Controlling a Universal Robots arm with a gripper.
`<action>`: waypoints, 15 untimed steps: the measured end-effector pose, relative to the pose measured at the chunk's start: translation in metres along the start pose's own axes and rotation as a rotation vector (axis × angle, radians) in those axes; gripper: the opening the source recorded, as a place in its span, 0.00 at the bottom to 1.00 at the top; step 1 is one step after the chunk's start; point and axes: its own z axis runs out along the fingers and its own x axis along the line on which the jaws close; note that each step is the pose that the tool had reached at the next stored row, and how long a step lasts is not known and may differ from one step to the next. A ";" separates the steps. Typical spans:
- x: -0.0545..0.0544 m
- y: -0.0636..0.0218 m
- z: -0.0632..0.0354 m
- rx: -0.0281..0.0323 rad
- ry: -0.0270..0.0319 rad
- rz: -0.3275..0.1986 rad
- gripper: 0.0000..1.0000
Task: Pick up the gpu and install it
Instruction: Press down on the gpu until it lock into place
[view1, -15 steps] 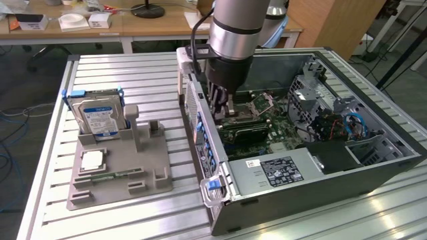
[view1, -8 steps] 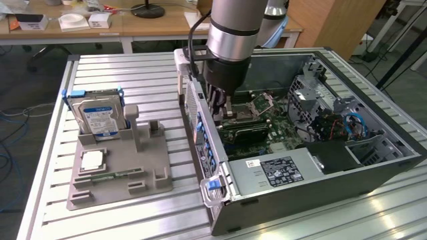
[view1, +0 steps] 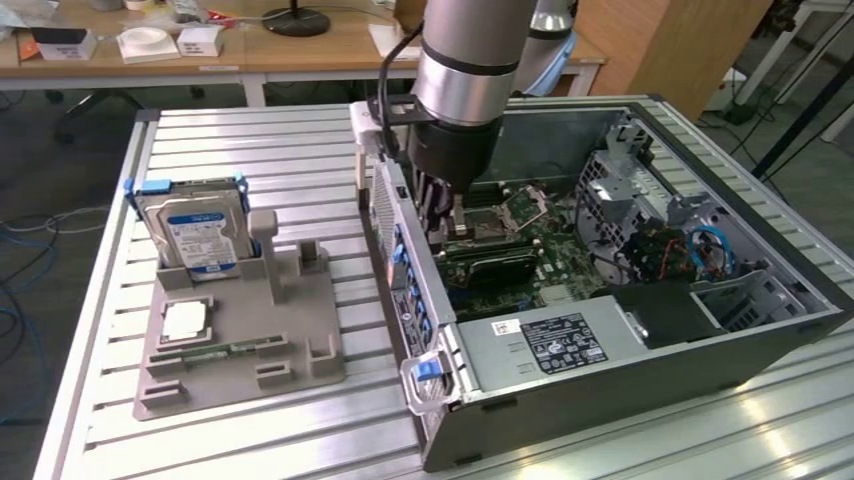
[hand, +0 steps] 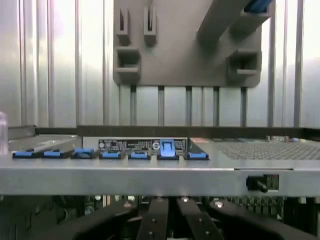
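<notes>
Slatted table (view1: 240, 140) (gripper (view1: 451, 222) shut, inside case (view1: 694, 350))

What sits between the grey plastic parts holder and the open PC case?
Bare slatted aluminium table in the exterior view; nothing between holder and case.

Hard drive (view1: 196, 232) in grey holder (view1: 240, 345)

Arm (view1: 461, 90) hides the gpu inside the case (view1: 641, 390).
</notes>
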 end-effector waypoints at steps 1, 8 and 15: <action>-0.001 -0.0041 0.0024 0.0047 -0.0060 0.000 0.11; -0.001 -0.0342 0.0004 0.0026 -0.0028 -0.001 0.11; -0.001 -0.0630 0.0074 0.0163 -0.0026 -0.001 0.11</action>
